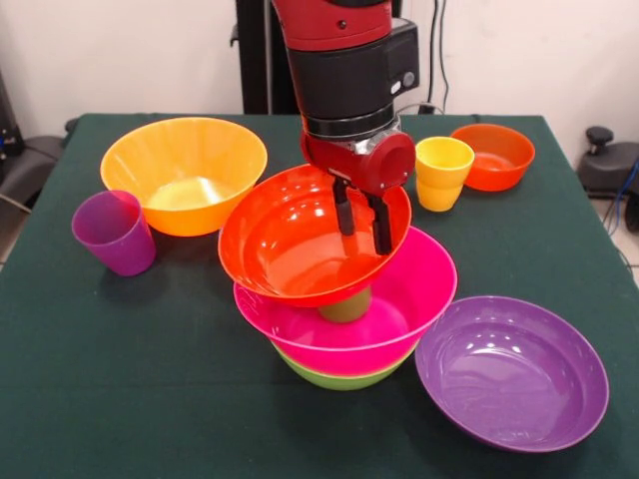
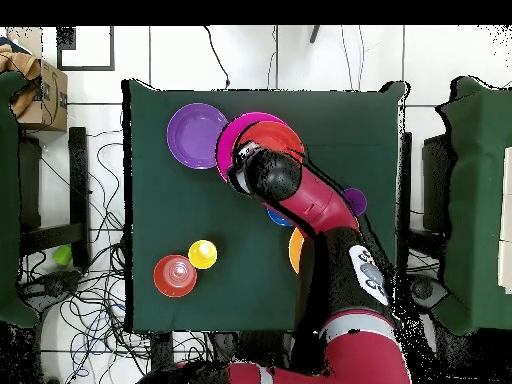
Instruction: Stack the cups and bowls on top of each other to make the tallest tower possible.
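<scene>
Gripper [image 1: 361,222] straddling tilted red-orange bowl [image 1: 300,244] rim, not gripping.

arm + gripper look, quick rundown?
The arm has a glossy red shell over a black cylindrical wrist section with a silver ring. The gripper has a red rounded housing and two slim black fingers. The overhead view shows red links with black joints and a white marking.

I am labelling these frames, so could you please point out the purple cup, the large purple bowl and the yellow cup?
purple cup [image 1: 115,233]: front view, on its outer side wall.
large purple bowl [image 1: 511,371]: front view, on its inner floor.
yellow cup [image 1: 441,176]: front view, on its outer side wall.
</scene>
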`<act>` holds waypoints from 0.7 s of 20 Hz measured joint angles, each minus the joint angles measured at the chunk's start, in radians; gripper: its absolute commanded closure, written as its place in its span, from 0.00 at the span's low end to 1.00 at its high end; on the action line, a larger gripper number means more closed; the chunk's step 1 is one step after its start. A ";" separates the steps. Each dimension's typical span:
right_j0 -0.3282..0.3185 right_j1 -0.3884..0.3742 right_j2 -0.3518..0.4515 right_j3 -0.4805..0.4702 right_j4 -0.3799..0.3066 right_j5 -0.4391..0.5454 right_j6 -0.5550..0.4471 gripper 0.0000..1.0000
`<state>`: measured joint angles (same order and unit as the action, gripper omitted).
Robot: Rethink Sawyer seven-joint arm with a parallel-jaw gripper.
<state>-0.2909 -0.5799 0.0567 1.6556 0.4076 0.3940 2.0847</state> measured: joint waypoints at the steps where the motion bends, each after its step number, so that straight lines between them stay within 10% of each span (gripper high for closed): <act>1: 0.002 0.000 -0.003 -0.001 -0.004 0.000 0.000 0.00; 14: 0.027 -0.001 -0.066 -0.025 -0.114 0.000 0.000 0.00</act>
<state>-0.2644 -0.5805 -0.0093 1.6302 0.2936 0.3938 2.0847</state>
